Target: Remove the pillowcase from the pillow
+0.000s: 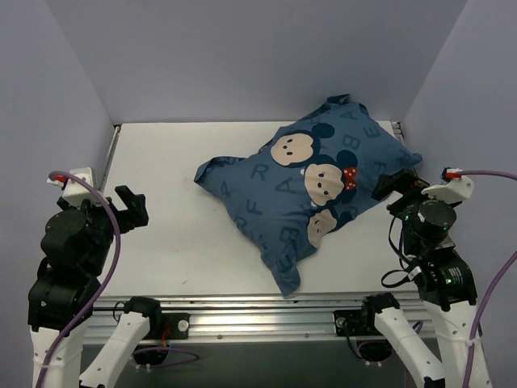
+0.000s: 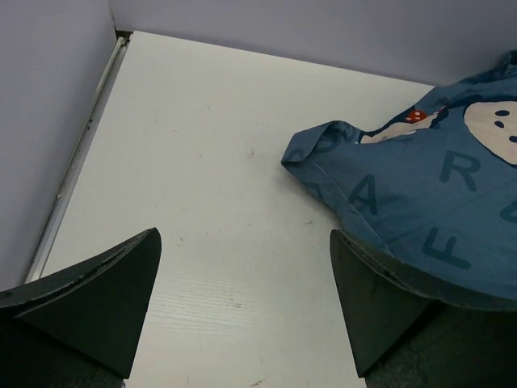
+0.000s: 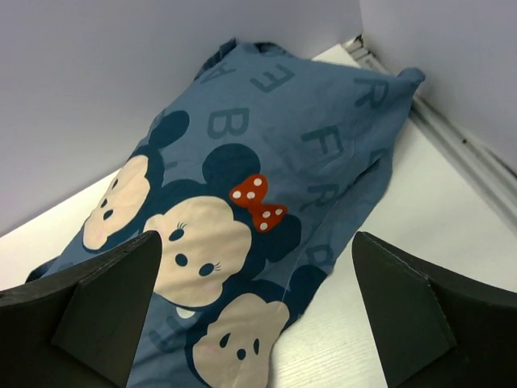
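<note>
The left gripper (image 1: 129,206) hangs over the bare white table (image 1: 186,242) with its fingers (image 2: 113,299) spread wide and nothing between them. In the left wrist view the gripper (image 2: 244,242) faces open tabletop (image 2: 202,162). Beyond its left finger, a metal strip (image 2: 81,153) runs along the foot of the wall. Ahead of its right finger lies a limp, folded-over corner of the pillowcase (image 2: 420,194). From above, that corner is well apart from the fingertips.

The pillowcase (image 1: 315,190) lies slantwise on the table between the two grippers, nearer the right one. It is puffed up and fully closed over the pillow, which stays hidden under the blue cloth. Three mouse faces sit in a row down its middle, and the middle one wears a red bow (image 1: 350,177).

The right gripper (image 1: 396,184) sits at the right edge of the pillowcase, its fingers (image 3: 105,307) also spread apart and gripping nothing. In the right wrist view the gripper (image 3: 256,242) looks along the pillowcase (image 3: 266,162), which fills the gap between both fingers and reaches ahead to the back wall. Bare table (image 3: 452,242) shows in front of the right finger. Whether the fingertips touch the cloth cannot be told.
</note>
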Action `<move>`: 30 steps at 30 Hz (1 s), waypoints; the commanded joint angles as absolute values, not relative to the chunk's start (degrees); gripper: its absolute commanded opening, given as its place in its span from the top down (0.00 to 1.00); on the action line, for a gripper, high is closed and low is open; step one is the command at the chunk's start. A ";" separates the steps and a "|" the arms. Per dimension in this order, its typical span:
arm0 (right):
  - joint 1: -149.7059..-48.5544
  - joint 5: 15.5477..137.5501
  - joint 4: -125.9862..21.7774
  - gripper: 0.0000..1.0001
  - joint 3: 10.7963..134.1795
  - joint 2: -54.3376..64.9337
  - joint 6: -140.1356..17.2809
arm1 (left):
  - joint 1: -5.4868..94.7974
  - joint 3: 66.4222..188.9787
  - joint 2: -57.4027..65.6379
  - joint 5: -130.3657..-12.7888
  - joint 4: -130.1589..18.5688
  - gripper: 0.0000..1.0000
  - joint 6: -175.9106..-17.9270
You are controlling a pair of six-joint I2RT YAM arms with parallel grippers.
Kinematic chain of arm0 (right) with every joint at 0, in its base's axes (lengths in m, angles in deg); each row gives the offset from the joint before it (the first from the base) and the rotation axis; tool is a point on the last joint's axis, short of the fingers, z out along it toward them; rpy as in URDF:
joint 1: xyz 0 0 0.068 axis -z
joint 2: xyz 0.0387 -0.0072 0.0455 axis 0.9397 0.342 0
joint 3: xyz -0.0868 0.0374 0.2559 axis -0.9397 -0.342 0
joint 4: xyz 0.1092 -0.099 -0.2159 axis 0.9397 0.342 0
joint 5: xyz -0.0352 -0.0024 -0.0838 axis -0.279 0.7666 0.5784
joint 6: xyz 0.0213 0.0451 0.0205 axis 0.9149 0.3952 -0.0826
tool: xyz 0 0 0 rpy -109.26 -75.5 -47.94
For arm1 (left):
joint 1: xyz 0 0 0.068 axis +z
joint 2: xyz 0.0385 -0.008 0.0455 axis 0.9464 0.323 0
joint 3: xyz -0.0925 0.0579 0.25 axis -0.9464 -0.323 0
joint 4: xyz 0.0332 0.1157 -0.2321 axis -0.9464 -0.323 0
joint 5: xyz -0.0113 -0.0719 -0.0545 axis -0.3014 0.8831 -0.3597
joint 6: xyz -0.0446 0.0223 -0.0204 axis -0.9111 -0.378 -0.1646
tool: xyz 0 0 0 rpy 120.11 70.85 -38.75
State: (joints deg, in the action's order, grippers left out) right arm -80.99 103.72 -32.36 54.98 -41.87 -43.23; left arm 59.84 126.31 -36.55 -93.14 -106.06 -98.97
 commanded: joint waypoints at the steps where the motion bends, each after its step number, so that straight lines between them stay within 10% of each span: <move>1: -81.43 100.54 -35.29 0.00 52.49 -38.87 -37.77 | 59.64 126.55 -34.47 -90.04 -105.62 0.06 -99.75; 30: -79.84 76.37 -61.14 0.00 48.62 1.99 -32.20 | 45.05 156.17 43.58 -71.94 -72.58 0.06 -108.80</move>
